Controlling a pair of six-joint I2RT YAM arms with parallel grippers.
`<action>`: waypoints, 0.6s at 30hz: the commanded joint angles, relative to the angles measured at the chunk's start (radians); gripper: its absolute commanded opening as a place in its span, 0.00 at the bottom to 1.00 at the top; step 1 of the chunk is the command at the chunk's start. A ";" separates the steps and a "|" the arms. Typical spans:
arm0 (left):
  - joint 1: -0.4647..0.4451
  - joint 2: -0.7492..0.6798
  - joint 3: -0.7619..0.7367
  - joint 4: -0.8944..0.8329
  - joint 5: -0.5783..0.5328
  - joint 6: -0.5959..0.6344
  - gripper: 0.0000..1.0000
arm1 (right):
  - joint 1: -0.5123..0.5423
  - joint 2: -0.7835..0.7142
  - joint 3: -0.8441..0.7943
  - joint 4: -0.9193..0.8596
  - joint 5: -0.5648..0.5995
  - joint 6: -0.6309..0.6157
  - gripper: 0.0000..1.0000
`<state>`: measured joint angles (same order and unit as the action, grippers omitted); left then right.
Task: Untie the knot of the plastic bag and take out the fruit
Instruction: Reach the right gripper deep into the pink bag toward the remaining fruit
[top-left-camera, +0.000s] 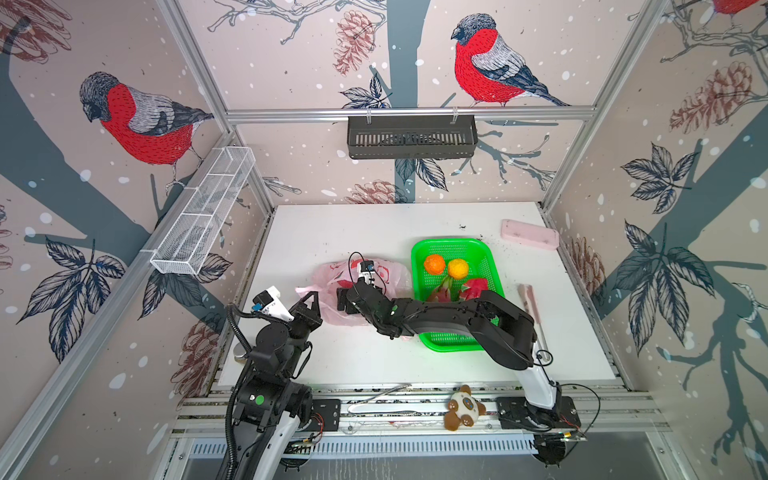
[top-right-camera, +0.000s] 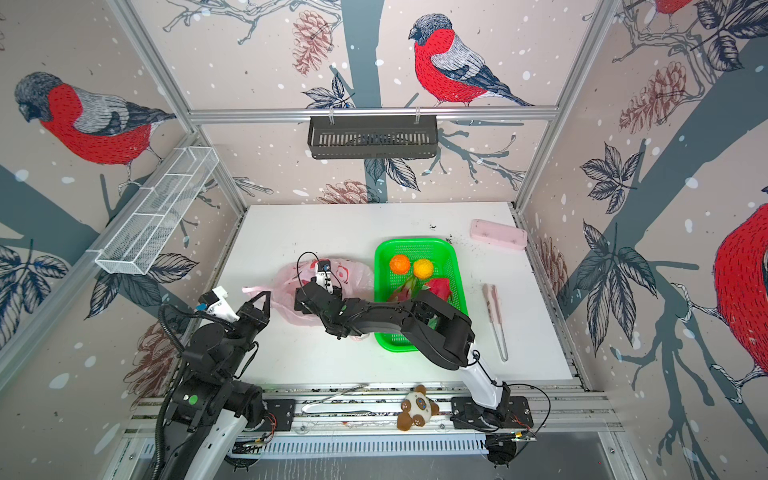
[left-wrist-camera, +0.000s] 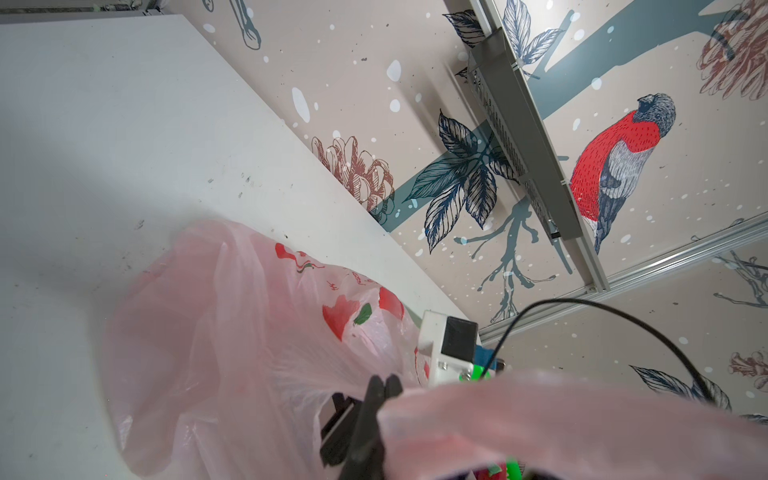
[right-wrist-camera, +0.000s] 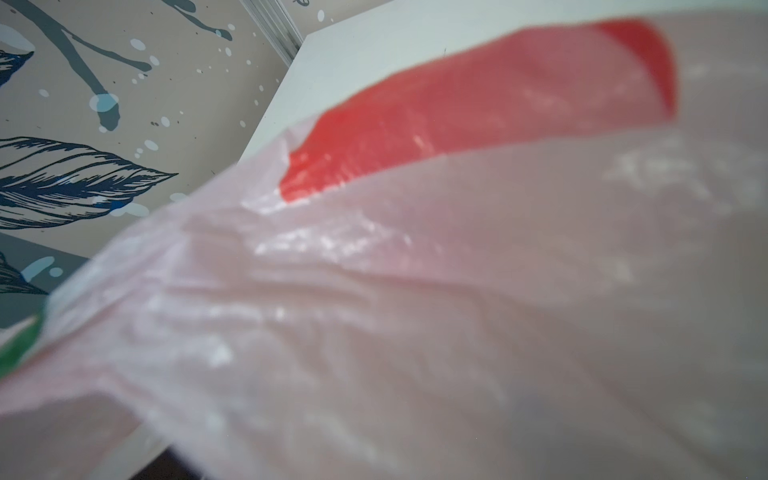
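- Left wrist view: saw the thin, translucent pink plastic bag (left-wrist-camera: 216, 324) with red fruit prints lying crumpled and slack on the white table (left-wrist-camera: 104, 124).
- In both top views, placed that bag near the table's middle, just beside the left rim of the green slotted plastic basket (top-left-camera: 451, 241).
- Found the left gripper (top-left-camera: 310, 296) at the bag's left edge, fingers (left-wrist-camera: 376, 397) pressed together and pinching a thin strip of the bag's pink plastic.
- Found the right gripper (top-left-camera: 344, 300) stretched across over the bag, jaws spread wide; could not tell whether anything sat between them.
- Right wrist view: made out only blurred pink film and a red print, very close.
- Counted in the basket two round orange citrus fruits (top-left-camera: 434, 264) side by side.
- Just in front of them saw two magenta dragon fruits (top-left-camera: 473, 288) with green scales, partly hidden by the right arm.
- Noted a pale pink rectangular block (top-left-camera: 529, 235) near the table's far right corner, well apart from the bag.
- Noted a long pink-handled metal tool (top-left-camera: 533, 309) lying to the right of the basket.
- Spotted a brown-and-white plush toy (top-left-camera: 463, 409) on the front rail between the arm bases.
- Marked a black slotted shelf (top-left-camera: 411, 137) on the back wall and a white wire-mesh tray (top-left-camera: 203, 212) on the left wall.
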<state>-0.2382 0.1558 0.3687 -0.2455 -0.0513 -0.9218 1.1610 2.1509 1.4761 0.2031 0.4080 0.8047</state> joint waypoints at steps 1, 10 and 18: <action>0.000 -0.026 0.003 -0.024 0.014 -0.009 0.00 | -0.013 0.038 0.045 -0.013 0.027 -0.118 0.94; -0.001 -0.073 -0.021 -0.063 0.063 -0.012 0.00 | -0.024 0.090 0.070 0.055 0.042 -0.183 0.95; -0.001 -0.085 -0.030 -0.072 0.128 -0.028 0.00 | -0.024 0.141 0.102 0.089 0.057 -0.185 0.99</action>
<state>-0.2382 0.0753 0.3389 -0.3267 0.0418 -0.9424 1.1378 2.2799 1.5673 0.2466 0.4393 0.6292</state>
